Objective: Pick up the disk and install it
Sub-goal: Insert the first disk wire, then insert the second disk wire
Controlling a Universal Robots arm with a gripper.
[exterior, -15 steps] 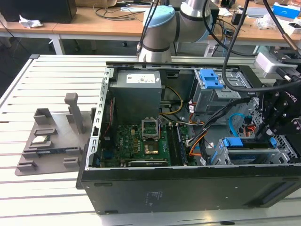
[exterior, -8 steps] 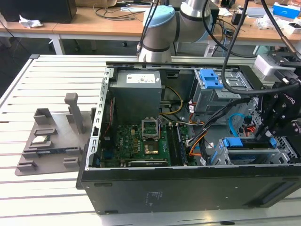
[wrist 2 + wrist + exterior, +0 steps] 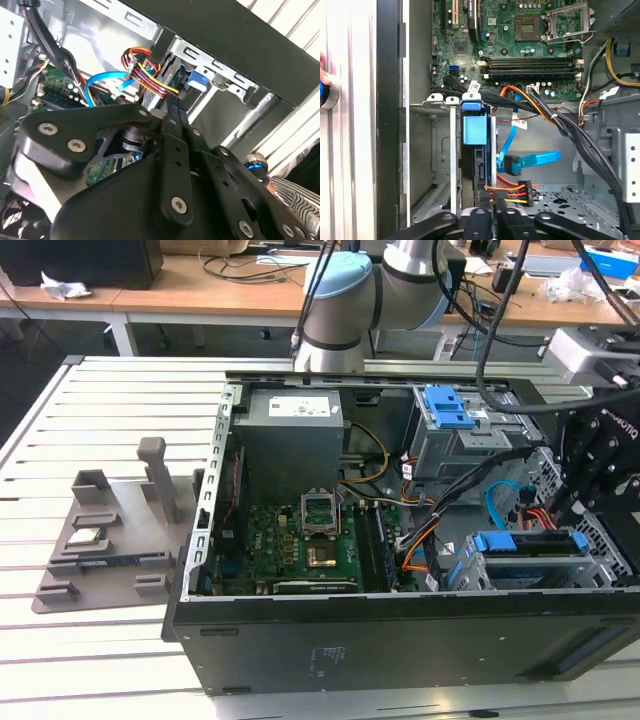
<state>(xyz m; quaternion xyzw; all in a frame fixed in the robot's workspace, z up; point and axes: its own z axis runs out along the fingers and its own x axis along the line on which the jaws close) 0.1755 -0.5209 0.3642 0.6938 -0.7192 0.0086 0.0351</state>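
Apparently the install step is in hand. In the first wrist view the tool (image 3: 492,221) sits right at the near edge of the disk (image 3: 473,129), which stands on edge straight ahead of it. The linkages crowd that spot, so I cannot tell whether the tool is apart, together or clamped on the disk. The disk is already part way into the drive cage (image 3: 438,150), its blue carrier running away from the tool between the cage's metal rails. In the exterior view it shows as a blue-framed slab (image 3: 530,544) just below the tool's black body.

Just beside the tool, touching or nearly touching the disk's near end, lies a bundle of orange, red and yellow power leads (image 3: 513,193). A flat blue data cable (image 3: 535,160) loops a little further out on the same side. Beyond the disk's far end is the motherboard (image 3: 520,45). All of this sits inside the open case (image 3: 400,645) on the slatted desk (image 3: 100,400).

Seating the disk looks to call for a straight push along the rails. The leads would need to stay clear of the slot.
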